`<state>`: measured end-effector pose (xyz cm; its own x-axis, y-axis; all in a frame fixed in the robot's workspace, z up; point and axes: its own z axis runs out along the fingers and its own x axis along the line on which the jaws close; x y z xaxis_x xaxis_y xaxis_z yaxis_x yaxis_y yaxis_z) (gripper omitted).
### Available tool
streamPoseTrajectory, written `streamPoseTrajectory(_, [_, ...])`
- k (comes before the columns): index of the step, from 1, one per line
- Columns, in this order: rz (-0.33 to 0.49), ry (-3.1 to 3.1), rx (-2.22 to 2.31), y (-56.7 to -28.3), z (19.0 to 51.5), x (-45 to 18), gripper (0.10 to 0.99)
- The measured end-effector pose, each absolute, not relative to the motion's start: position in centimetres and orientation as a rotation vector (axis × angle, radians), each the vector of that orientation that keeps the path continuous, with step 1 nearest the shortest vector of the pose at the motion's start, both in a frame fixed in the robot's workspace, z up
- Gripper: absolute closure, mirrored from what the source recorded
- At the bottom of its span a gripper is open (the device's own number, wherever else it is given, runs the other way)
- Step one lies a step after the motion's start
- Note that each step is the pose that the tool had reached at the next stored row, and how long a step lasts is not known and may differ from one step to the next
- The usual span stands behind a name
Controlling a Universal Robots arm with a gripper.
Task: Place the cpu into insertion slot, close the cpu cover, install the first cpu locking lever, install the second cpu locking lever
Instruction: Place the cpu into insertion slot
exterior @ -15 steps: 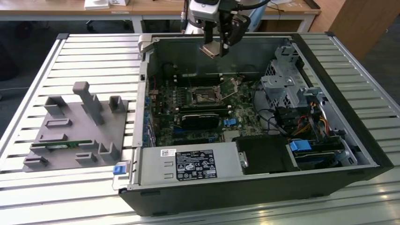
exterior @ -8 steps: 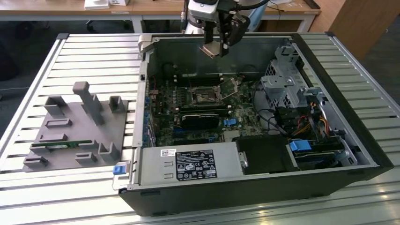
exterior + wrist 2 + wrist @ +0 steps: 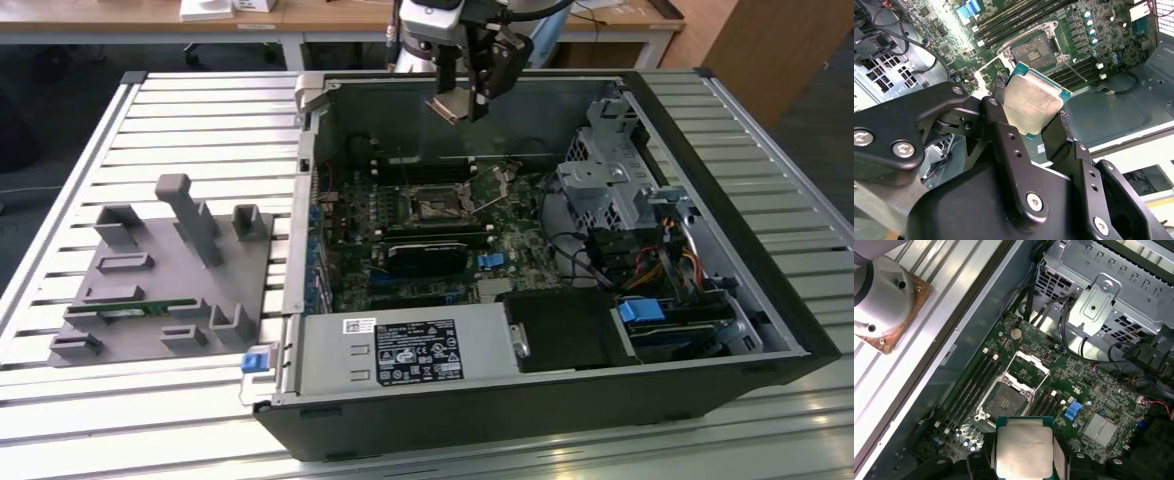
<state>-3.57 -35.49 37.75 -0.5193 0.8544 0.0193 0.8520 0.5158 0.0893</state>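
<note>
My gripper (image 3: 463, 98) hangs above the back of the open computer case, shut on the cpu (image 3: 451, 106). In both wrist views the silver-topped cpu (image 3: 1034, 100) (image 3: 1024, 446) sits tilted between the two black fingers (image 3: 999, 107) and is gripped by its edges. Well below it on the green board lies the insertion slot (image 3: 434, 207) (image 3: 1035, 50) (image 3: 1003, 402), bare with a dark centre. Beside the slot the cpu cover (image 3: 1027, 371) stands swung open. A thin locking lever (image 3: 1074, 67) sticks out next to the slot.
A metal drive cage (image 3: 614, 190) with cables fills the case at the exterior view's right. A black card (image 3: 427, 255) and the power supply (image 3: 400, 350) lie nearer the front. Long memory slots (image 3: 971, 385) flank the slot. A grey fixture tray (image 3: 160, 270) rests on the slatted table.
</note>
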Motion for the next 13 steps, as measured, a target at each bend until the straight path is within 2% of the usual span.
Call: streamPoseTrajectory(13, [0.135, 2.680, 1.578, -35.49, 37.75, -3.57, 0.545])
